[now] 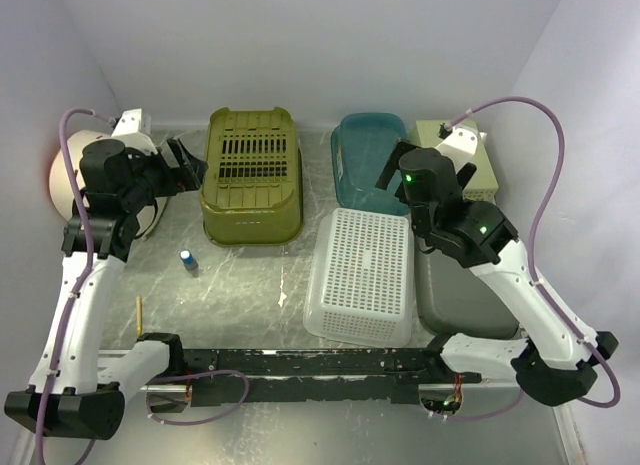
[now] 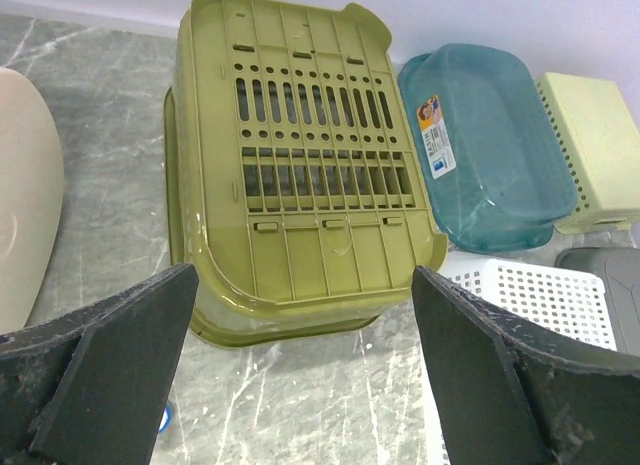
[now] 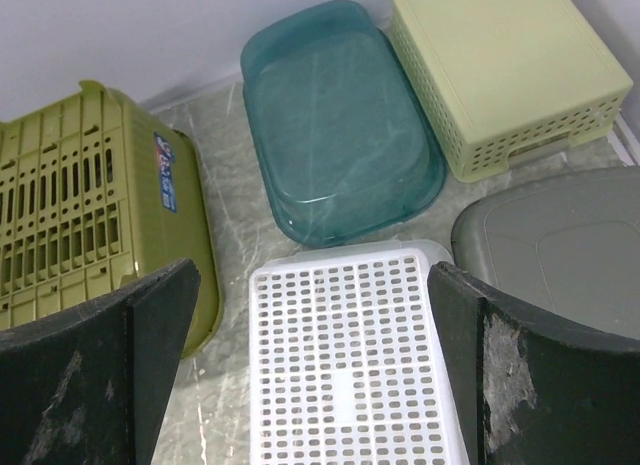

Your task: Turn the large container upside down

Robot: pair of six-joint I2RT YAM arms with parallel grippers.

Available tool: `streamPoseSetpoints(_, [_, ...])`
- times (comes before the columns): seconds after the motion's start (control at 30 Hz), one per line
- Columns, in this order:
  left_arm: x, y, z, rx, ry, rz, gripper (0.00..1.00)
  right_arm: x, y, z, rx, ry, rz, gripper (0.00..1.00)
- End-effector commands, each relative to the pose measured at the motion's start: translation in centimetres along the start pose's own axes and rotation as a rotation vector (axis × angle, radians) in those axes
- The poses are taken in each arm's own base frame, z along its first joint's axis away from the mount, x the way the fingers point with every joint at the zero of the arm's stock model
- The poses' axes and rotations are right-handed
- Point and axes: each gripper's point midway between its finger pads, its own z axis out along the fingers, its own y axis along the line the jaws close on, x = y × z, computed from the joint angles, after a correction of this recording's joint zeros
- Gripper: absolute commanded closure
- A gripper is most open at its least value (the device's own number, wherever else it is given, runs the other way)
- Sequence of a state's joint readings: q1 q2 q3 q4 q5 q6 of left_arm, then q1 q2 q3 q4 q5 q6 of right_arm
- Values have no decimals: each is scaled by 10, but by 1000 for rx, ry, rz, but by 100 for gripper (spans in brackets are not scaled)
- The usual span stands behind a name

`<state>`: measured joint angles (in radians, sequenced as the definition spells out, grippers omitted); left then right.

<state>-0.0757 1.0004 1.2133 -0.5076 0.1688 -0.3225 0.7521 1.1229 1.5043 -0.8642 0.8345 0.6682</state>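
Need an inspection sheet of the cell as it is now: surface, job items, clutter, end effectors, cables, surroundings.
Surface: grey marbled table, crowded toward the back and right.
Job's things: olive basket, the largest-looking one, lies bottom up at back left; which container is meant cannot be confirmed.
Clutter: white basket, teal tub, pale green basket and grey container, all apparently bottom up; cream bowl far left; blue-capped bottle and thin stick on the table.
End effectors: left end effector open, empty, facing the olive basket; right end effector open, empty, over the white basket.
Cables: purple cables loop off both arms, touching no container.
Surroundings: white walls; nothing else seen.
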Motion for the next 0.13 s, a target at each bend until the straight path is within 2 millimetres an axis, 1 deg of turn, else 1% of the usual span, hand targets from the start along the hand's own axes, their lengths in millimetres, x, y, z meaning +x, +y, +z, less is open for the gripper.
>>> streamPoseSetpoints(0.0, [-17,-4,-7,8,-77,31,1,-1,-2,6,53,-6,-24,0])
streamPoseSetpoints(0.1, [-24,-10,-5,38,-103,20,1,8,0,10,75,30,-56,0])
